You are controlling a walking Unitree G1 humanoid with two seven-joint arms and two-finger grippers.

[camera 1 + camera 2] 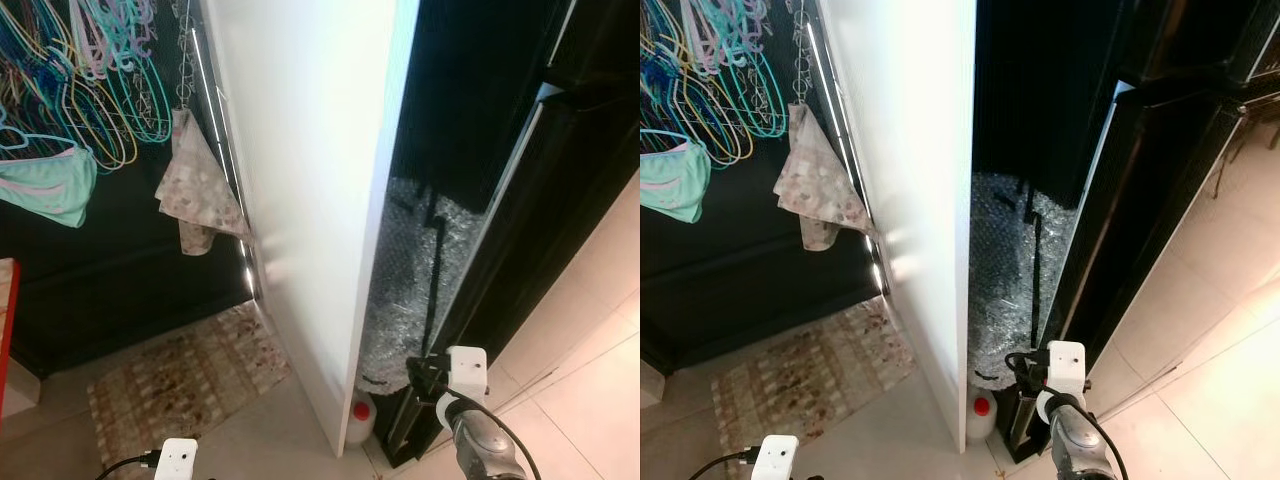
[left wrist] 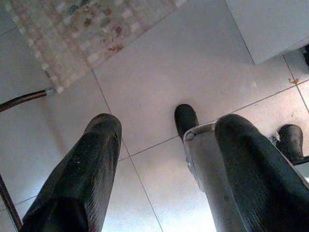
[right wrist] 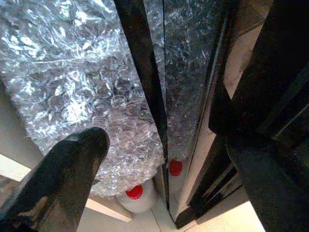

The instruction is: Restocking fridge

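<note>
A tall black fridge point(image 1: 560, 190) stands at the right, with a silver strip down its front edge. A white panel point(image 1: 300, 200) stands to its left. The gap between them is stuffed with bubble wrap point(image 1: 410, 290). My right arm point(image 1: 466, 375) hangs low in front of that gap. In the right wrist view my right gripper point(image 3: 164, 145) is open, with nothing between its fingers point(image 3: 72, 169), and faces the bubble wrap point(image 3: 72, 82). My left gripper point(image 2: 168, 126) hangs open over the tiled floor point(image 2: 193, 63), holding nothing.
A white bottle with a red cap point(image 1: 360, 418) stands on the floor at the foot of the panel. A patterned rug point(image 1: 180, 380) lies to the left. Coloured hangers point(image 1: 90, 90) and a cloth point(image 1: 198, 190) hang at the left. Pale floor tiles point(image 1: 590, 400) spread at the right.
</note>
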